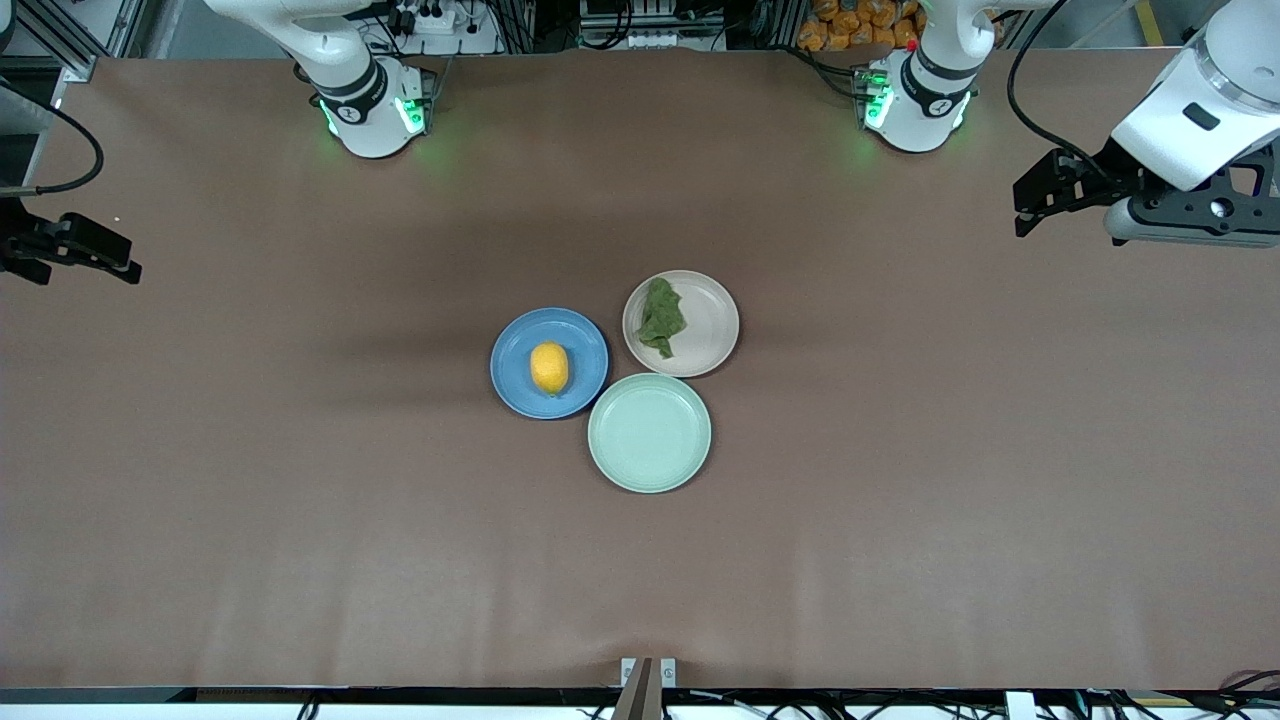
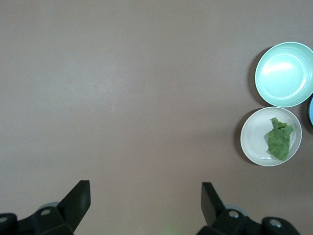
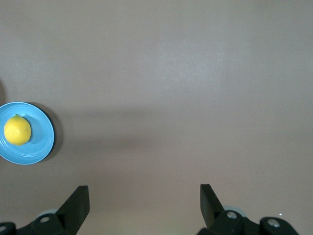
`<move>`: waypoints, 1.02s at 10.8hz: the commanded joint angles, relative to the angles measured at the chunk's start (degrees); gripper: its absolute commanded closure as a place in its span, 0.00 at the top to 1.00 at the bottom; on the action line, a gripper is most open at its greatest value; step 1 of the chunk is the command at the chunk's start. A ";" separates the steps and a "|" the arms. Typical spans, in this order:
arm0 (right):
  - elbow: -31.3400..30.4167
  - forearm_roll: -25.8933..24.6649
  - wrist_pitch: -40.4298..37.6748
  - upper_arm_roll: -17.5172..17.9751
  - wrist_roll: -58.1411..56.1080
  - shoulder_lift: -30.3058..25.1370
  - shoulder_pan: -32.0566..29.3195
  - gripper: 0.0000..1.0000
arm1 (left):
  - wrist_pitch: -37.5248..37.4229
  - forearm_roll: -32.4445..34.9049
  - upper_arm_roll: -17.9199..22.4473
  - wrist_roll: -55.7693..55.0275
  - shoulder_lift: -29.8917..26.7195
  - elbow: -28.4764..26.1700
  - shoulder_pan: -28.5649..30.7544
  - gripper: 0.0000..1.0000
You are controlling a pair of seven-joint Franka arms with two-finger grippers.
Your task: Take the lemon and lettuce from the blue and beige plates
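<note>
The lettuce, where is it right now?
In the front view the lettuce lies on the beige plate, mid-table, toward the left arm's end from the blue plate and farther from the camera than the mint-green plate.

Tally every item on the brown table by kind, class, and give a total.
Round matte plates: 3 (mid-blue plate, pale beige plate, mint-green plate)
Oval yellow lemon: 1
Wrinkled dark green lettuce leaf: 1
Total: 5

We saw a brown table [image 1: 300, 500] bearing three plates clustered mid-table: blue plate [image 1: 512, 390] at nine o'clock, beige plate [image 1: 712, 325] at one, mint-green plate [image 1: 649, 433] at six.
</note>
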 commanded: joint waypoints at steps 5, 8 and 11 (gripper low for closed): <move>0.98 1.14 -0.80 0.62 0.23 0.47 -1.22 1.00 | -0.97 -0.18 -0.64 0.74 0.15 0.70 -0.24 1.00; 1.07 1.14 -0.80 0.62 0.14 0.47 -1.22 1.00 | -0.97 -0.01 -0.74 0.48 0.33 0.18 -0.06 1.00; 0.98 1.14 -0.80 0.62 0.05 0.47 -1.22 1.00 | -0.97 -0.62 -0.91 0.48 0.15 0.09 -0.06 1.00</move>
